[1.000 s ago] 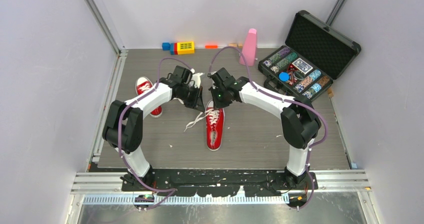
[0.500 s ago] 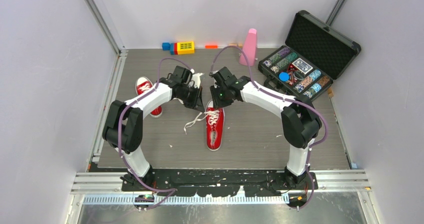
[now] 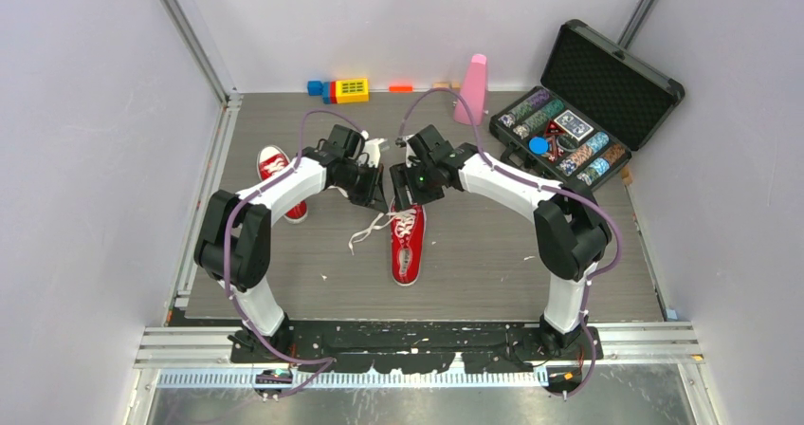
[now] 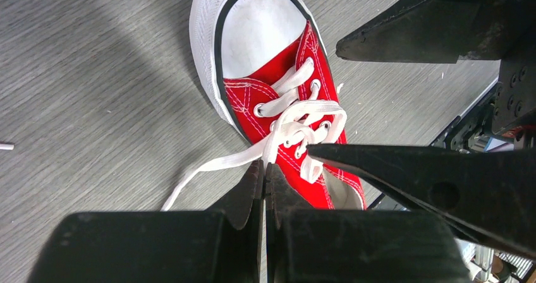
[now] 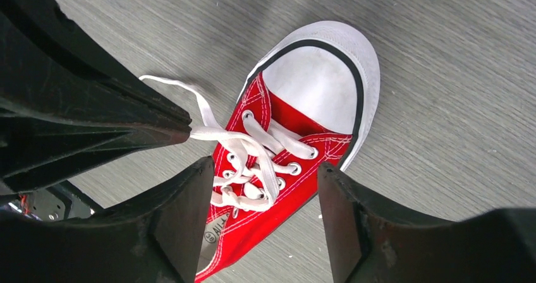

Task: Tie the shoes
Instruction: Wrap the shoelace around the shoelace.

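Note:
One of the shoes point(image 3: 408, 245), a red sneaker with white toe cap and laces, lies mid-table, toe toward the arms; it also shows as the shoe point(image 4: 278, 87) and the shoe point(image 5: 303, 125). My left gripper point(image 4: 264, 166) is shut on a white lace point(image 4: 221, 163), hanging slack over the eyelets, as the lace point(image 5: 208, 131) shows. My right gripper point(image 5: 265, 166) hovers open over the loosely crossed laces with nothing held. Both grippers meet above the shoe's toe end: left gripper point(image 3: 377, 193), right gripper point(image 3: 403, 195). The other shoe point(image 3: 275, 166) lies left, partly hidden behind my left arm.
An open black case point(image 3: 578, 112) of poker chips stands at the back right. A pink cone point(image 3: 472, 88) and coloured blocks point(image 3: 351, 89) sit along the back wall. Loose lace ends point(image 3: 365, 233) trail on the table left of the middle shoe.
My right gripper has gone from shut to open and let go of the lace it held. The left gripper stays shut on its lace, hardly moved.

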Robot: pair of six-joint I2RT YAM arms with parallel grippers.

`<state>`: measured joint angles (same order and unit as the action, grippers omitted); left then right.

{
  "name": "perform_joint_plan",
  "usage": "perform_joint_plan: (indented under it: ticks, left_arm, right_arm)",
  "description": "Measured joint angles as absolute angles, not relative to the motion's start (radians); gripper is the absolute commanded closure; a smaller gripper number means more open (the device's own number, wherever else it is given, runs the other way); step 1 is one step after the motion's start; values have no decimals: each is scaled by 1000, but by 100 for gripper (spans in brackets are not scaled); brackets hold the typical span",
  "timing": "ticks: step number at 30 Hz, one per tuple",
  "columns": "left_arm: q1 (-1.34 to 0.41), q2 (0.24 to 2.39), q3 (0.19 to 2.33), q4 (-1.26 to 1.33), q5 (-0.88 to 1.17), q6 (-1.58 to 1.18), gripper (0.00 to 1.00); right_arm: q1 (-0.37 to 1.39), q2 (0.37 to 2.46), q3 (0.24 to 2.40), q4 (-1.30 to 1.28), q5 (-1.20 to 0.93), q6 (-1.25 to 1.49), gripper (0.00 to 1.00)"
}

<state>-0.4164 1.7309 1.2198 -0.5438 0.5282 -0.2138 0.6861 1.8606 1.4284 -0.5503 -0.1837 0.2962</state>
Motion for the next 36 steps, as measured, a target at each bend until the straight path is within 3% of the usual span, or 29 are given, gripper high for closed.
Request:
perform_joint_plan:
  ticks: [12, 18, 22, 36]
  left_arm:
    - [-417, 1731, 1220, -544, 537, -214, 100]
    - [-417, 1731, 1220, -544, 542, -214, 100]
    - [-416, 1731, 1220, -544, 543, -215, 100]
    - [-417, 1731, 1220, -544, 543, -224, 100]
  right_arm:
    - [686, 1914, 1465, -622, -256, 213, 34]
    - [686, 1949, 1473, -638, -275, 204, 48]
    - [686, 1953, 1488, -645, -277, 205, 62]
    - [686, 1953, 1494, -644, -281, 216, 89]
